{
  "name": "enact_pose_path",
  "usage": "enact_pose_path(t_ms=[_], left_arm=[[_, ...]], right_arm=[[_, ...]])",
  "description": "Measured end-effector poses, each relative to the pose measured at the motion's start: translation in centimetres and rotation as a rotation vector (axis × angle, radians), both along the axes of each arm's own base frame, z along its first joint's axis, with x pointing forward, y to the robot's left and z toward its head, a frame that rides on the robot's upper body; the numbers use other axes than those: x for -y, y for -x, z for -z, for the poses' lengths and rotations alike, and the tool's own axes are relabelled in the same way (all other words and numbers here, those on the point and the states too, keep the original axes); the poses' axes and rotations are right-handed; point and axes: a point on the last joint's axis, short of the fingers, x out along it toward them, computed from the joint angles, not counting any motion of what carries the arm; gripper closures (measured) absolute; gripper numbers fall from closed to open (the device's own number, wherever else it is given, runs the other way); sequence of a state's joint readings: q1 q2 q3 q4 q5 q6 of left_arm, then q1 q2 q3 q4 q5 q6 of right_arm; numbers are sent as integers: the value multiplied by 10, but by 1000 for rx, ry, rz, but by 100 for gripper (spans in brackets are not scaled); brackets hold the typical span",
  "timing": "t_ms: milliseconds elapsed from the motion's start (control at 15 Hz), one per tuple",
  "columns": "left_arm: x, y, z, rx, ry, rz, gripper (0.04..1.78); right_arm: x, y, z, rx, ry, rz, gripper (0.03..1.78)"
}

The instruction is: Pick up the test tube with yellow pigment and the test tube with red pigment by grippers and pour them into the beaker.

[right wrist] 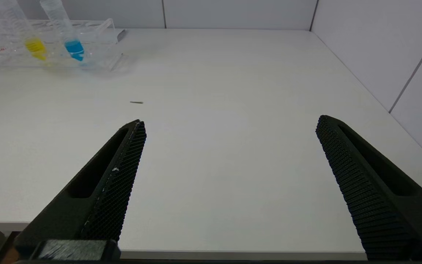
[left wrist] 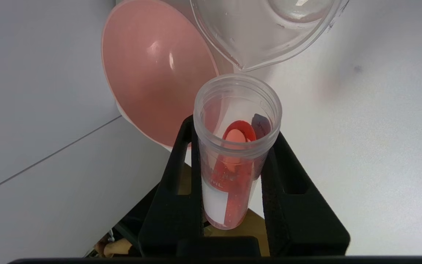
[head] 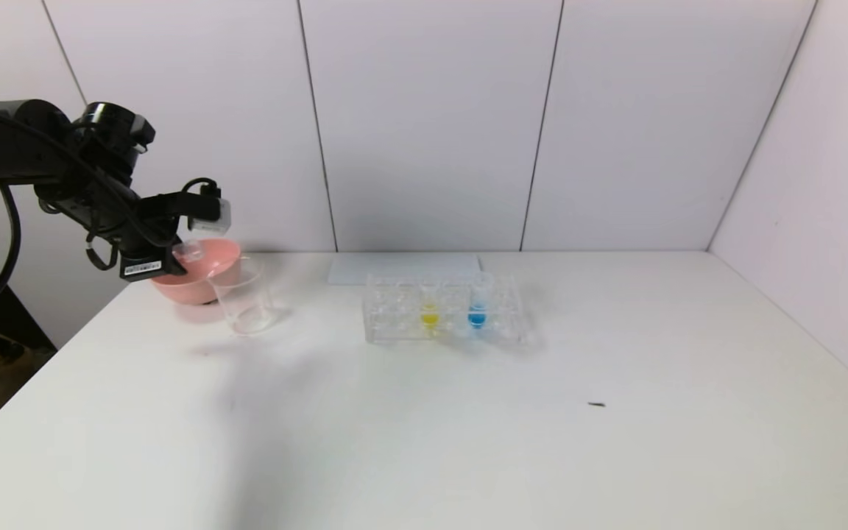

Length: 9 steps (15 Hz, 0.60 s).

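Note:
My left gripper (head: 182,254) is shut on the test tube with red pigment (left wrist: 234,154), held tilted at the table's far left, with its open mouth just short of the lip of the clear beaker (head: 244,300), which also shows in the left wrist view (left wrist: 266,29). Red liquid lies along the tube's inside. The test tube with yellow pigment (head: 430,315) stands in the clear rack (head: 394,324) and also shows in the right wrist view (right wrist: 35,47). My right gripper (right wrist: 229,128) is open and empty over the table's near right part; it is out of the head view.
A pink bowl (head: 218,261) sits right behind the beaker. A tube with blue liquid (head: 477,316) stands in the rack beside the yellow one. A pale flat mat (head: 402,266) lies behind the rack. A small dark speck (head: 596,404) lies on the white table.

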<state>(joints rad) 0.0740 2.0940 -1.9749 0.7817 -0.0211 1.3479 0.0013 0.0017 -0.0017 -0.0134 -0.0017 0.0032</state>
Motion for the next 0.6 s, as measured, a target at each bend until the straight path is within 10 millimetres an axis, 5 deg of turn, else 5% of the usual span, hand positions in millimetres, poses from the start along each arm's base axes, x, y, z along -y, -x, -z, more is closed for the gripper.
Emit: enact_pose_path(t_ms=[600], left_arm=[[1, -1, -2, 7, -76, 2, 136]], right_arm=[[0, 0, 0, 0, 0, 0, 11]])
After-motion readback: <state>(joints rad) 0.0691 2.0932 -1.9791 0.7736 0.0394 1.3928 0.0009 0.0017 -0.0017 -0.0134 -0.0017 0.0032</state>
